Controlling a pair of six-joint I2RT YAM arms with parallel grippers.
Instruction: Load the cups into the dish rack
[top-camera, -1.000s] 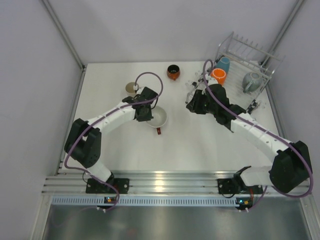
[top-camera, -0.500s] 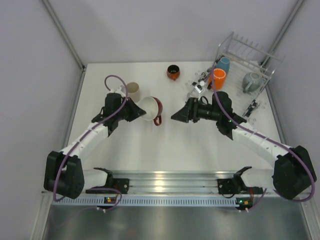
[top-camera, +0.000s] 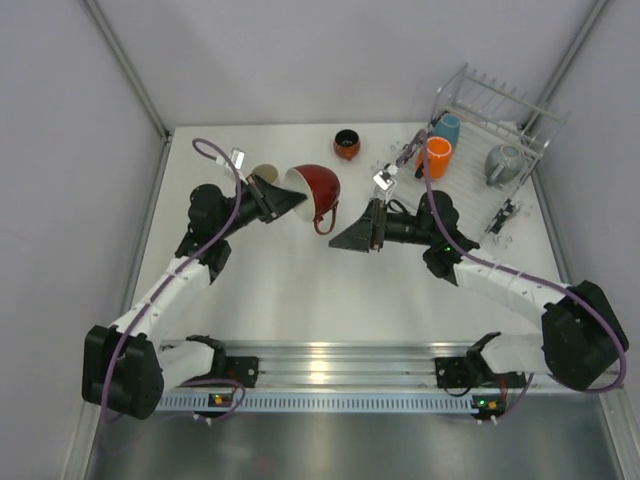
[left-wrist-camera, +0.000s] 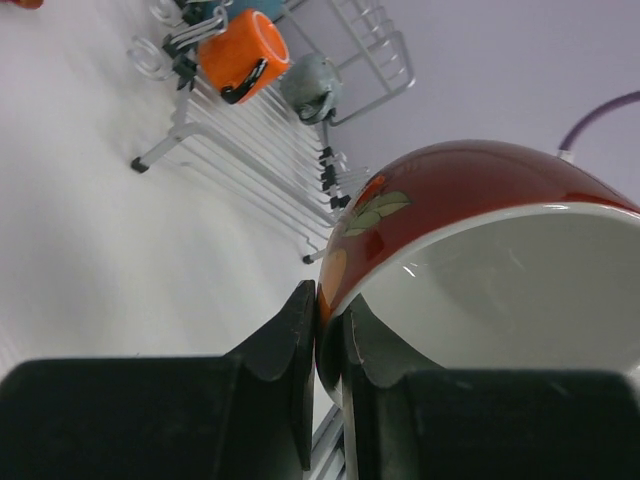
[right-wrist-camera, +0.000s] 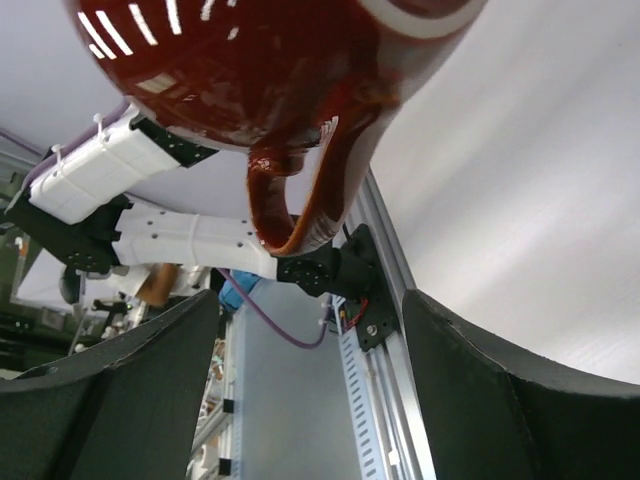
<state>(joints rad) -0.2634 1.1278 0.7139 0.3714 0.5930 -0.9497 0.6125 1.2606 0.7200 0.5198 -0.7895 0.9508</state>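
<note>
While the left gripper (left-wrist-camera: 324, 305) pinches the rim of the red mug (top-camera: 312, 187), we see one finger on the red outer wall and the other on the white inside, the two drawn narrow with only the wall between them. That mug is tipped on its side over the middle of the table (top-camera: 300, 290), its mouth turned towards the left arm and its handle hanging on the side nearer the right gripper (top-camera: 350, 234). From the left wrist we make out a fruit-and-leaf pattern on the glaze.

We find the right gripper's fingers (right-wrist-camera: 110, 390) spread wide with nothing between them; the mug's base and handle fill the view just in front of them, and they touch neither.

At the far right corner the wire dish rack (top-camera: 500, 105) holds three pieces: an orange cup (top-camera: 437, 154) at its near left end, a light blue cup (top-camera: 448, 127) just behind that, and a grey mug (top-camera: 503, 163) towards the right side.

Outside the rack, a dark cup with an orange wall (top-camera: 347, 143) stands upright on the table near the back edge. A beige tumbler (top-camera: 262, 174) also stands on the table, partly hidden by the left gripper.
</note>
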